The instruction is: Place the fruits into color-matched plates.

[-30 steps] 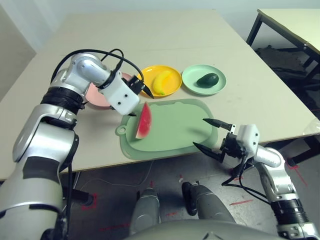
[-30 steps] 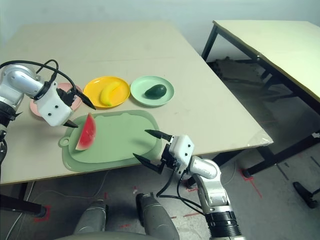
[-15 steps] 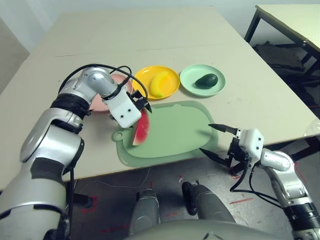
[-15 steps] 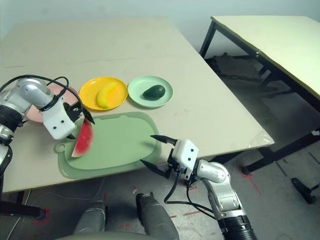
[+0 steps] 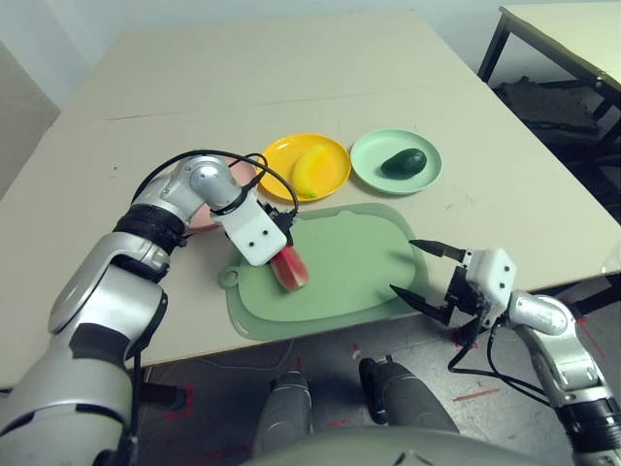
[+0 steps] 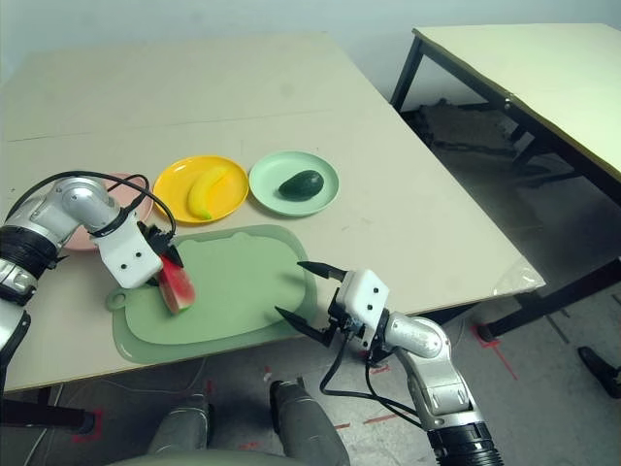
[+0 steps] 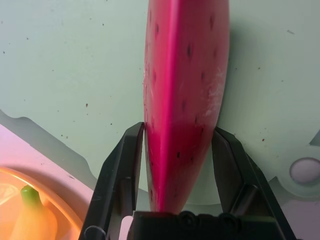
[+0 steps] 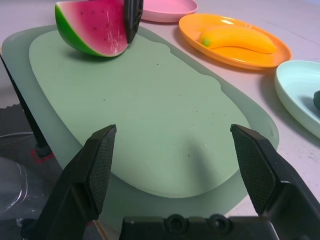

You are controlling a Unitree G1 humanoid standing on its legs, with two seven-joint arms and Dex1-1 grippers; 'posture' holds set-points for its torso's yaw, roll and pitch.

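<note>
The red watermelon wedge (image 5: 292, 268) with green rind lies on the green mat (image 5: 354, 254), toward its left end. My left gripper (image 5: 282, 251) is shut on the wedge, with one black finger (image 7: 125, 165) pressed on each flat side. A yellow banana (image 5: 310, 164) rests in the orange-yellow plate (image 5: 337, 177). The dark avocado (image 5: 403, 161) sits in the mint green plate (image 5: 428, 173). My left forearm hides most of the pink plate (image 8: 167, 6), which holds nothing that I can see. My right gripper (image 5: 403, 266) hangs open at the mat's right end, by the table's near edge.
The mat has a loop tab (image 5: 229, 281) at its near left corner. A second table (image 6: 543, 78) stands off to the right, across a gap of floor. Bare tabletop (image 5: 291, 68) stretches behind the plates.
My left gripper has come down over the wedge and its fingers have closed on it. The wedge now sits turned on the mat, its near end swung to the right. The right gripper has barely moved.
</note>
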